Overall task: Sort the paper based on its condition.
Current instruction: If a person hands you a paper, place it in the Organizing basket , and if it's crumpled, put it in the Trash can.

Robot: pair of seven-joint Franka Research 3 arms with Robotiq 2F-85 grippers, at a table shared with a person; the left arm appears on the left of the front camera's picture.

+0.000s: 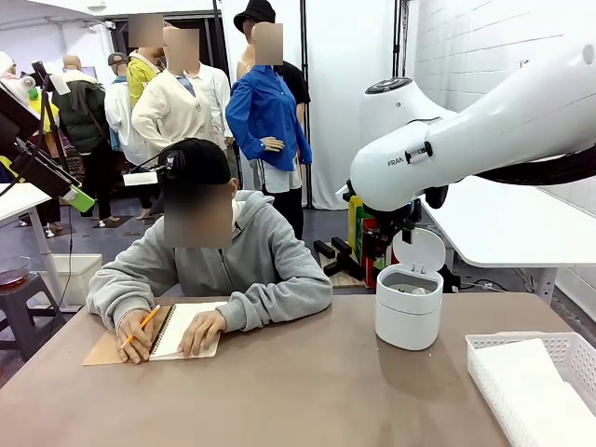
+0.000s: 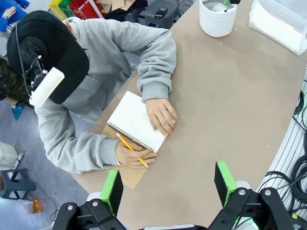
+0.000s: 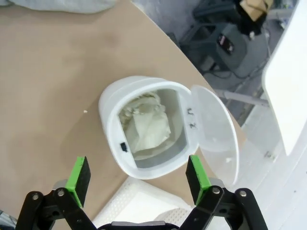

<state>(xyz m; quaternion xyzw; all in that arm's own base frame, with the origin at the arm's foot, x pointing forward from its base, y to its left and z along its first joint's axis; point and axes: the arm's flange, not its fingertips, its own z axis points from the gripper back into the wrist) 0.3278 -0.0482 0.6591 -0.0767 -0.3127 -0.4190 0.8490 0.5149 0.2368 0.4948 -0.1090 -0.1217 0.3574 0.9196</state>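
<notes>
Right gripper [image 3: 135,162] hangs spread wide over crumpled paper [image 3: 149,128] inside white bin [image 3: 106,108].

Brown table [image 1: 307,391] with an open notebook [image 1: 177,321], a white open-lidded bin [image 1: 408,317], a white lattice basket [image 1: 486,372]

table [image 1: 307,391] centre is found bare: wide passage between bin [image 1: 408,312] and notebook [image 1: 191,326]. far-left edge is blocked by the person's forearms [image 1: 270,307]. near-right corner is taken by the basket [image 1: 494,346]. bin mouth is opened upward, lid [image 3: 216,132] swung aside, paper [image 3: 146,127] sunk low inside.
</notes>
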